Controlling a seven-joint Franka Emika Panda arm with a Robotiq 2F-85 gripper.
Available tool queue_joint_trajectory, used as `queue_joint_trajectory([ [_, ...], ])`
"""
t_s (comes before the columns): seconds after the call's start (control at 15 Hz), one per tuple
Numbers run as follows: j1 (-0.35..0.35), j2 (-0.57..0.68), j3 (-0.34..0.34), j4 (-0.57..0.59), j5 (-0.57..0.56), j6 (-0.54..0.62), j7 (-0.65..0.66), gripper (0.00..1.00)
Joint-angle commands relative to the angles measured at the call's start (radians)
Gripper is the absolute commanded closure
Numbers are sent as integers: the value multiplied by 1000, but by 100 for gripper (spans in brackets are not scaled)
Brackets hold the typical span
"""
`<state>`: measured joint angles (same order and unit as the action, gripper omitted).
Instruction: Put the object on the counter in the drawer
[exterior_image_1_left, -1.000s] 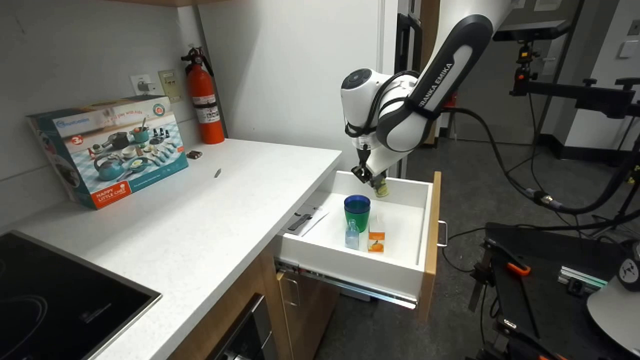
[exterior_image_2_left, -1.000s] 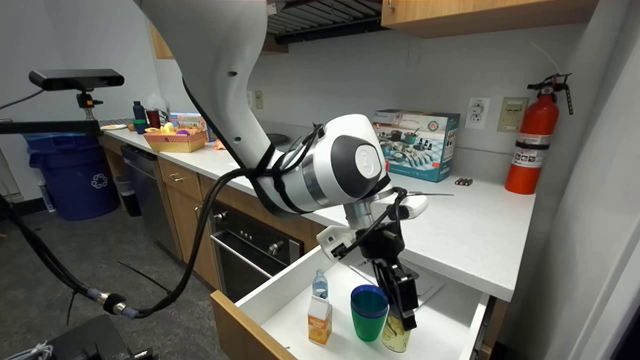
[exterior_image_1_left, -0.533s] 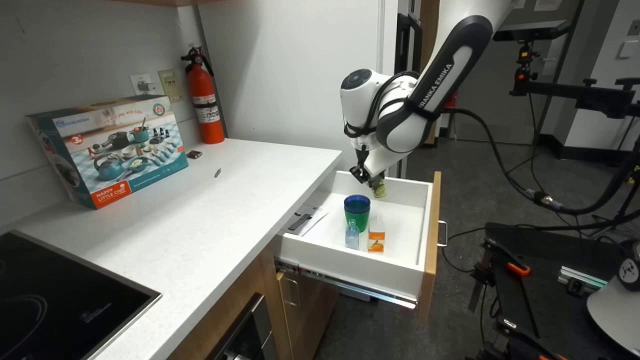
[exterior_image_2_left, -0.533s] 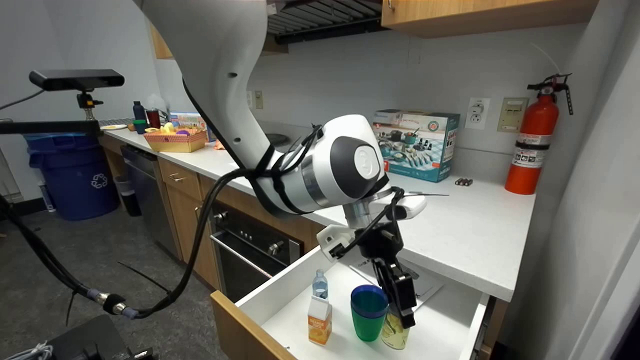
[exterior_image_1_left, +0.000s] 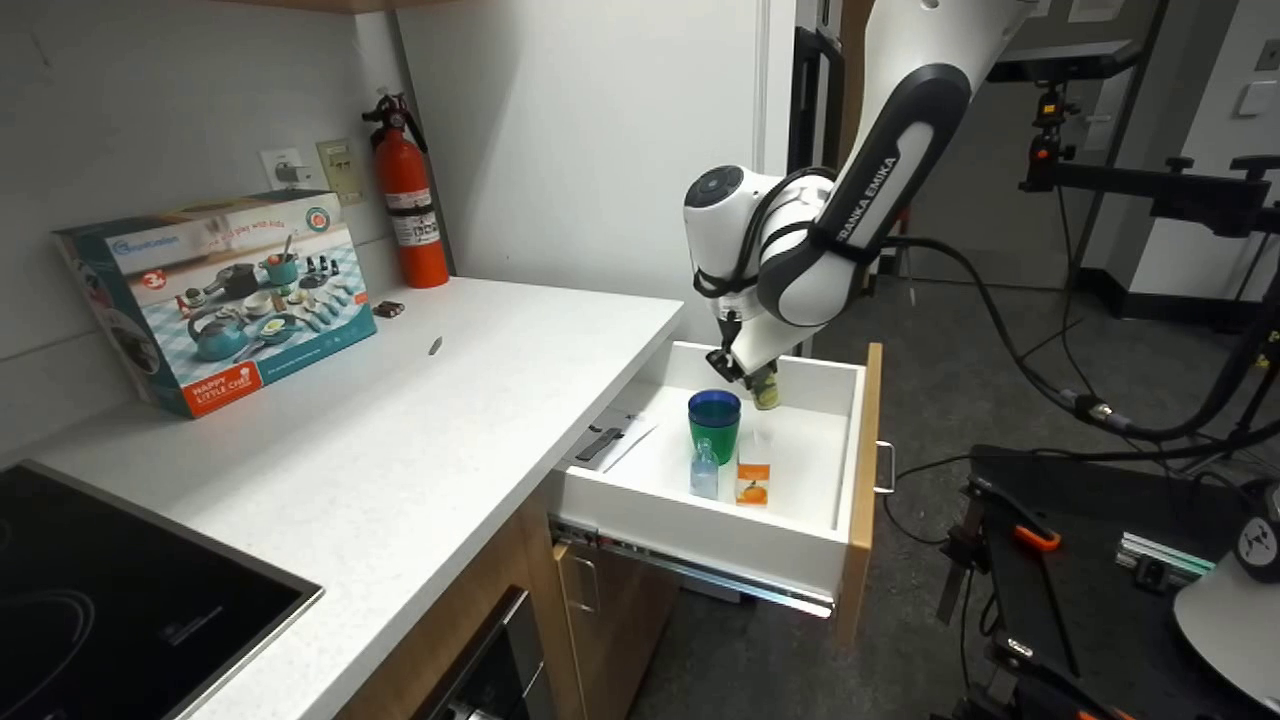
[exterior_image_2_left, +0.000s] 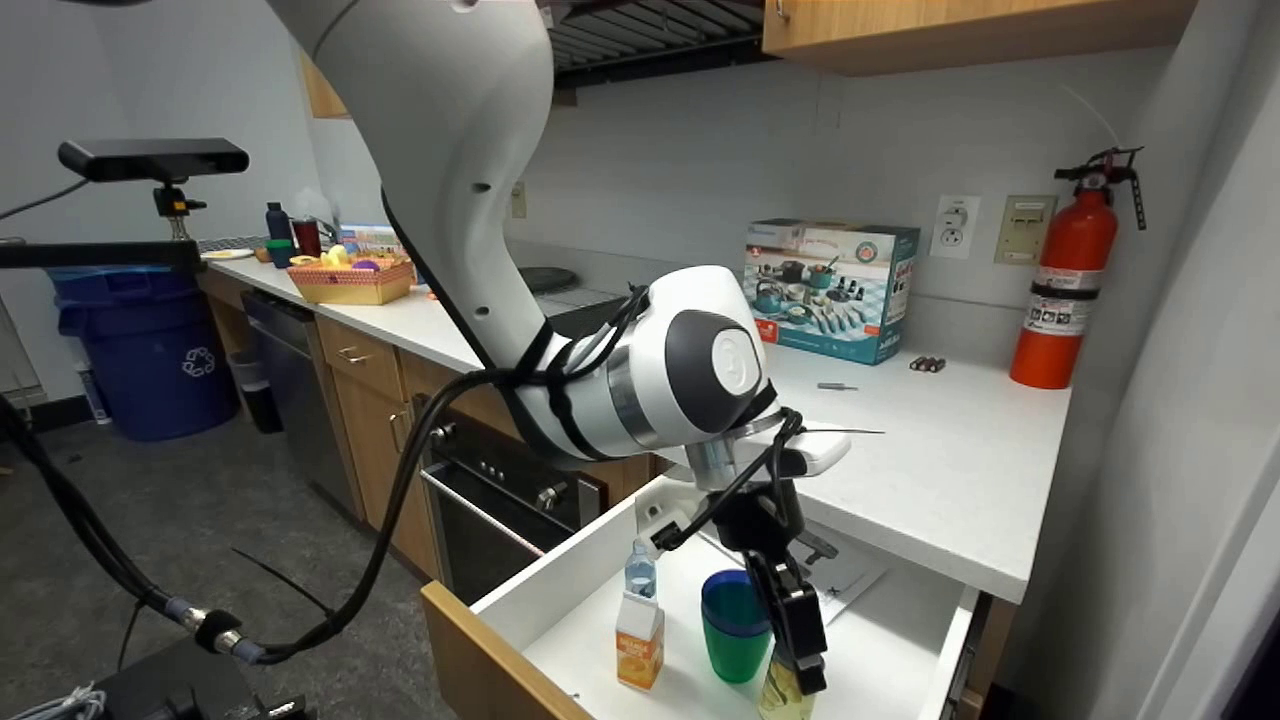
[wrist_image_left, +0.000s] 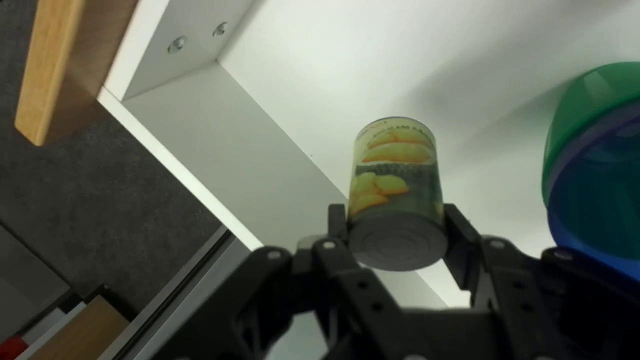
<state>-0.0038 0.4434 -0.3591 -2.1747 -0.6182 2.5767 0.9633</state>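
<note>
The object is a small yellow-green can with a fruit label; it shows in both exterior views (exterior_image_1_left: 766, 392) (exterior_image_2_left: 783, 697) and in the wrist view (wrist_image_left: 392, 170). My gripper (wrist_image_left: 395, 222) has a finger on each side of the can, shut on its near end. The gripper also shows in an exterior view (exterior_image_2_left: 800, 668), low inside the drawer. The drawer (exterior_image_1_left: 700, 515) is pulled open, with white walls and floor. The can is over the drawer floor near a side wall; I cannot tell whether it touches the floor. The counter (exterior_image_1_left: 480, 400) is white, beside the drawer.
In the drawer a green and blue cup (exterior_image_2_left: 737, 645) stands close to the can. An orange-and-white carton (exterior_image_2_left: 639, 645), a small clear bottle (exterior_image_1_left: 704, 470) and a flat paper item (exterior_image_1_left: 615, 440) are also inside. A toy box (exterior_image_1_left: 240, 300) and fire extinguisher (exterior_image_1_left: 410, 210) stand on the counter.
The arm and gripper have moved down with the can still held, bringing it lower in the drawer. The cup, carton and bottle have not moved.
</note>
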Motion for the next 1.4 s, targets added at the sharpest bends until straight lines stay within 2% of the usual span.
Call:
queue_joint_trajectory([
  [0.0, 18, 31, -29, 4, -43, 29, 46, 77],
  [0.6, 24, 63, -39, 13, -60, 19, 73, 77],
  [0.67, 23, 65, -37, 13, -57, 17, 74, 70],
  [0.73, 21, 66, -36, 13, -55, 17, 75, 27],
  [0.87, 21, 68, -36, 14, -54, 15, 77, 21],
  [1.07, 22, 73, -36, 14, -53, 12, 79, 0],
  [1.33, 9, 61, -22, 11, -28, 0, 48, 0],
])
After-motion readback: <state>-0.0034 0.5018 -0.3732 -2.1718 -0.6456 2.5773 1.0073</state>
